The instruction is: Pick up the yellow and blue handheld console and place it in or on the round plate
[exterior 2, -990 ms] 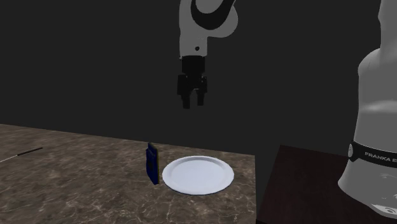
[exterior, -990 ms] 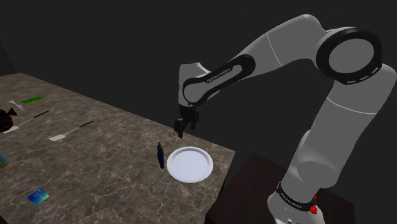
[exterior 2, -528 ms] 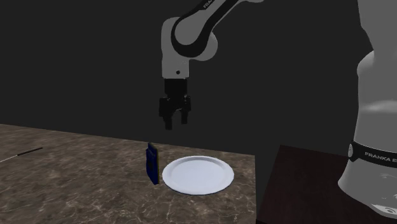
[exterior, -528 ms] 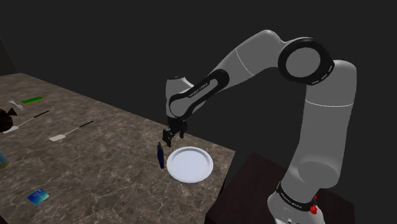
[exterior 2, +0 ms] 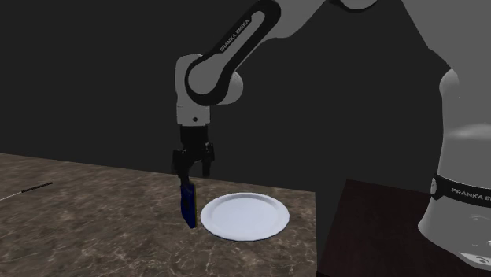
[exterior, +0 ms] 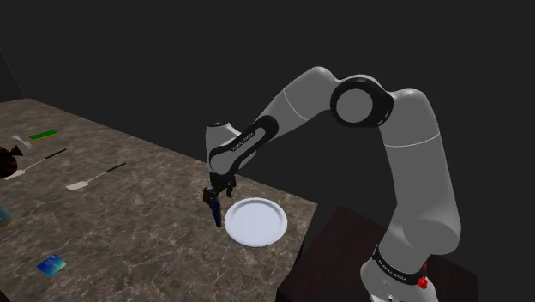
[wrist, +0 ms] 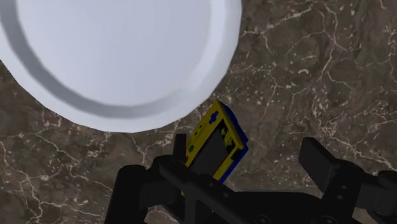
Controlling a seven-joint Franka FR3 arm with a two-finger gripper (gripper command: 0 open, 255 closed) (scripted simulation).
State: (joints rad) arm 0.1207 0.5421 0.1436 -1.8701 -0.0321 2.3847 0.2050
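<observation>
— How's the light?
— Dim in both exterior views. The marbled tabletop [exterior: 129,206] reads as dull brown against a dark backdrop. The round plate [exterior: 255,221] is the brightest patch, an even white.
— Where does it come from?
— Above, by the look: the arm [exterior: 420,180] is paler on top and greys underneath.
— And the wrist view?
— Brighter. The veins in the stone are crisp, the plate's rim carries soft grey shading, and the black claw [wrist: 249,153] swallows most detail.
</observation>
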